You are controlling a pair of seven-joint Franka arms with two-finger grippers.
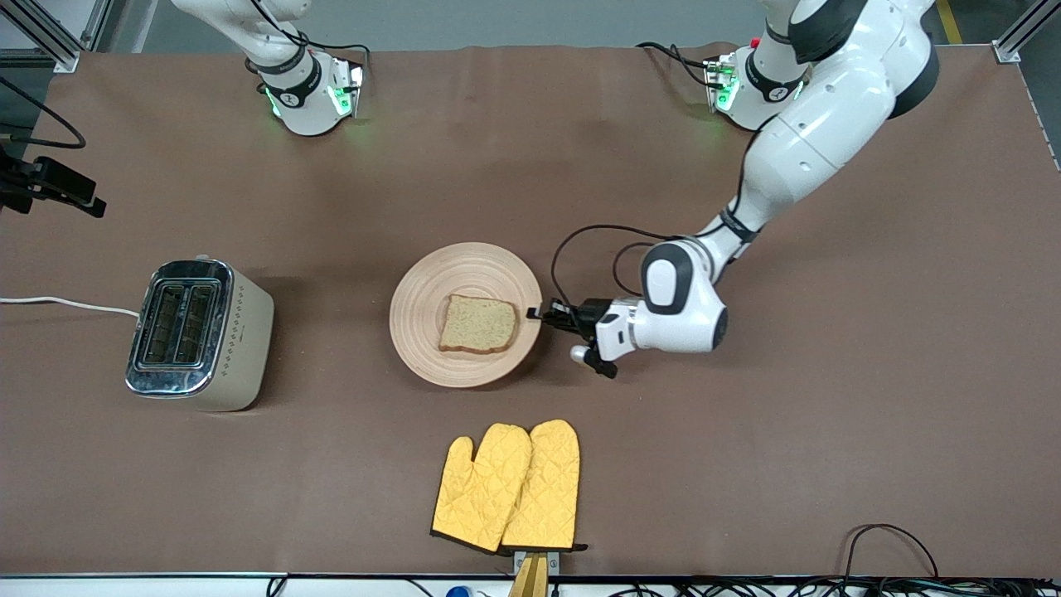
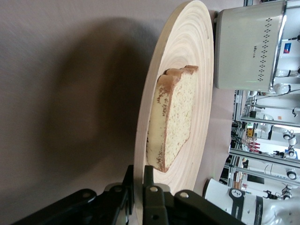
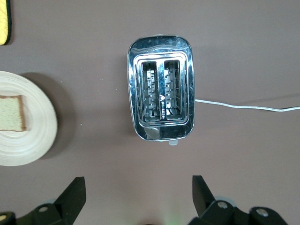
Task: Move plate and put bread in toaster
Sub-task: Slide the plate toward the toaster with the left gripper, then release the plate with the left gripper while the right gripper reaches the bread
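The tan wooden plate (image 1: 423, 315) is held up over mid-table with the bread slice (image 1: 478, 324) lying flat on it. My left gripper (image 1: 537, 314) is shut on the plate's rim, on the side toward the left arm's end of the table. In the left wrist view its fingers (image 2: 151, 180) pinch the rim of the plate (image 2: 199, 70), with the bread (image 2: 176, 117) just past them. The cream toaster (image 1: 195, 333) stands toward the right arm's end, slots up and empty. My right gripper (image 3: 138, 187) is open and empty, high over the table beside the toaster (image 3: 161, 101).
Two yellow oven mitts (image 1: 510, 485) lie near the table's front edge, nearer the front camera than the plate. The toaster's white cord (image 1: 66, 304) runs off toward the right arm's end of the table. Bare brown table lies between the plate and the toaster.
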